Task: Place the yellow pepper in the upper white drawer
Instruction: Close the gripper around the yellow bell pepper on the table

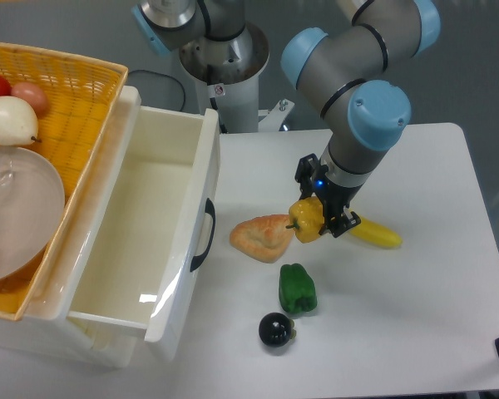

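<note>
The upper white drawer (154, 249) fills the lower left of the frame, nearest the camera, pulled open with its glossy interior bare and its black curved handle (206, 234) facing right toward the table. Behind it at the upper left sits the orange woven basket (75, 91), holding a clear bowl (17, 212), a pale round fruit (10, 119) and red fruit at the frame edge. The white table (432, 316) spreads across the right half. The UR5e arm (358, 75) reaches down from the top centre, and its gripper (323, 218) has its fingers closed around the yellow pepper (307, 220), which sits at the middle of the frame; it is lifted well clear of the table. Just left of the pepper, well below it, lies a croissant-like pastry (263, 236); to its right a banana (374, 233) pokes out from behind the gripper. Below centre rest a green pepper (297, 288) and, smaller, a dark round fruit (275, 329). The step in hand looks like the carry: I judge the pepper should be high enough to clear the pastry and the drawer's front wall, travel left over the handle, then descend into the open cavity before the fingers part, well inside the rim so it does not roll out.
</note>
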You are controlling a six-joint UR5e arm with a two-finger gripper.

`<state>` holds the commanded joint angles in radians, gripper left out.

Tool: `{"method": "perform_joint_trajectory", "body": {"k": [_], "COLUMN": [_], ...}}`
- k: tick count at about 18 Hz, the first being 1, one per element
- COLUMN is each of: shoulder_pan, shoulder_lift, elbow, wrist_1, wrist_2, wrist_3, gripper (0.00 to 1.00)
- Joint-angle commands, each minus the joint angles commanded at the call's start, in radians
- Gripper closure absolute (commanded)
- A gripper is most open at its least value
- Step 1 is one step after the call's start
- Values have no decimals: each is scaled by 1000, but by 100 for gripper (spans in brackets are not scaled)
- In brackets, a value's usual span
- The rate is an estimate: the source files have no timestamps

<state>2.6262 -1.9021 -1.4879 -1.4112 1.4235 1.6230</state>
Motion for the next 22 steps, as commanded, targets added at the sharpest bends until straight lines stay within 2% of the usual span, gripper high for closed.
{"method": "perform_joint_trajectory", "body": {"k": [3,6,13,15,17,20,22], "shoulder_pan": [2,-8,-20,-17,-15,-20,-14], "shoulder_lift": [2,0,8,26,41,55,84], "elbow": [5,18,18,12,15,8,8], "wrist_1": [0,0,-3,-6,-32,-93,-123], "wrist_2": [-8,-12,-9,-6,-6,0,3], "wrist_3": [-15,-113,-184,-190,-260,-481,-509], "gripper": [93,93,93,93,93,93,93]}}
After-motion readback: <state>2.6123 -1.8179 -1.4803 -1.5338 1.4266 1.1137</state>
